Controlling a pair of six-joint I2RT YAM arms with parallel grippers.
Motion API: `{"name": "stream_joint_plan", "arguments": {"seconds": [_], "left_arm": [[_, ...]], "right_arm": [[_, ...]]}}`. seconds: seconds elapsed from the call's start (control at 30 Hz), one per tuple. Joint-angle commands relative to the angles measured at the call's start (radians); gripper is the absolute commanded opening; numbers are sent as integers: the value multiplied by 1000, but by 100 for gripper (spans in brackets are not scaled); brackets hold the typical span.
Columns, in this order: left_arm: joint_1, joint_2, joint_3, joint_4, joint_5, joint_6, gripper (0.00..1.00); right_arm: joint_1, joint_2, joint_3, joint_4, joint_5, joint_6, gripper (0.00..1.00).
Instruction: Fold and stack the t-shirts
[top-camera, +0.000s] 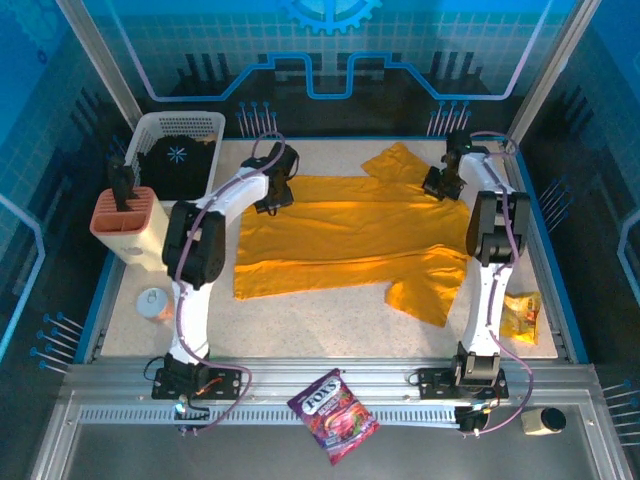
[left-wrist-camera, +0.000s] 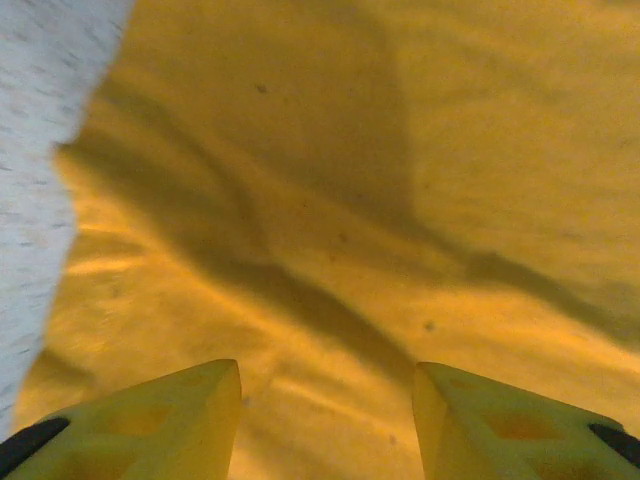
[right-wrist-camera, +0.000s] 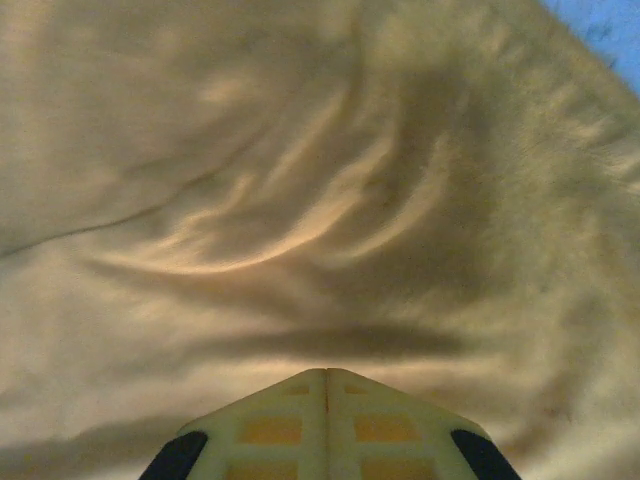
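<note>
left tool (left-wrist-camera: 325, 405) hangs with its fingers apart over the shirt (top-camera: 350, 235), nothing between them. right tool (right-wrist-camera: 326, 385) has its fingers pressed together just above the cloth; whether a pinch of fabric is caught at the tip i cannot tell.

tabletop (top-camera: 300, 320) carries the shirt spread flat across its middle, hem toward the left edge, one sleeve toward the far edge and the other toward the near right corner. the left tool is over the far left part of the cloth, the right tool beside the far sleeve.

no fold looks made yet, so the first fold seems to be in hand. next, both tools likely need a firm pinch on the far edge and an even carry toward the near edge, since thin cloth may slip or bunch.

basket (top-camera: 180, 118) sits at the far left corner, with an orange holder (top-camera: 130, 235) beside it. a purple packet (top-camera: 333, 415) on the near rail reads "fox's". print on the yellow packet (top-camera: 520, 318) by the right edge is too small to read.
</note>
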Motion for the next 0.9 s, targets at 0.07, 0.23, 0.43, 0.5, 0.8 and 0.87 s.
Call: {"name": "stream_joint_plan", "arguments": {"seconds": [0.07,0.23,0.43,0.5,0.8,0.87], "left_arm": [[0,55,28,-16,24,1,49],[-2,27,-104,46,55,-27,49],[-14,-67,-310,149,94,-62,49],[-26,-94,-349,163,94,-65,49],[-47,-213,-214,50,26,11,55],[-34,-213,-112,-10,-16,43,60]], "right_arm": [[-2,-9,-40,-55,32,94,2],[-27,-152,-285,65,30,133,1],[-67,-277,-502,168,-6,139,1],[-74,-298,-534,186,-7,134,2],[-82,-370,-485,129,-37,92,4],[-82,-412,-480,121,-49,76,7]]}}
